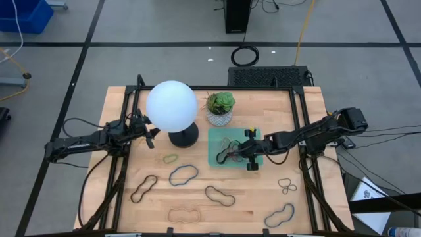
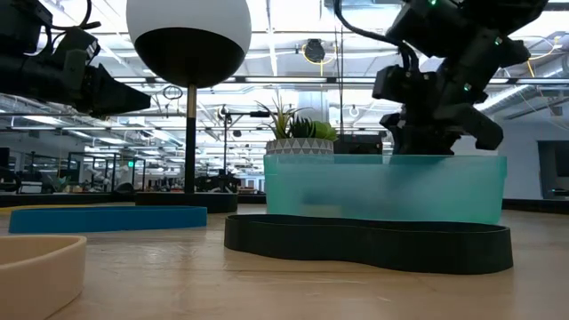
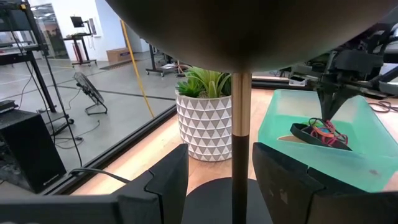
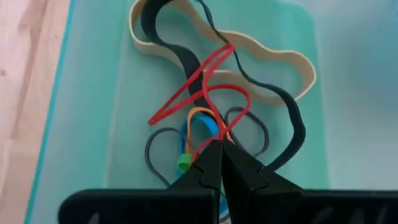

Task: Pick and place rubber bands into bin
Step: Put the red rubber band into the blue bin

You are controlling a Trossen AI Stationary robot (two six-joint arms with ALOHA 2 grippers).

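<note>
The mint-green bin [image 1: 216,139] stands right of centre, beside the plant pot. In it lie several rubber bands: a tan one [image 4: 273,59], a black one [image 4: 292,118], smaller orange, blue and grey ones. My right gripper [image 4: 216,144] reaches down into the bin, shut on a red rubber band [image 4: 186,93]. More bands lie flat on the table: green [image 1: 170,158], blue [image 1: 183,174], brown [image 1: 143,188], tan [image 1: 183,214]. My left gripper [image 3: 214,186] waits open at the table's left, its fingers pointing toward the lamp stem [image 3: 240,124], apart from it. My right gripper pinches the red band between its two fingertips at one end of its loop [image 4: 214,134]. The fingers slant down from the table's right side. The rest of the band lies slack on the other bands in the bin.
A lamp with a white globe [image 1: 172,105] and black base [image 1: 183,136] stands left of the bin. A white pot with a green plant [image 1: 220,108] stands at the bin's far side. More bands lie near the front right [image 1: 279,215] [image 1: 287,186] [image 1: 220,195].
</note>
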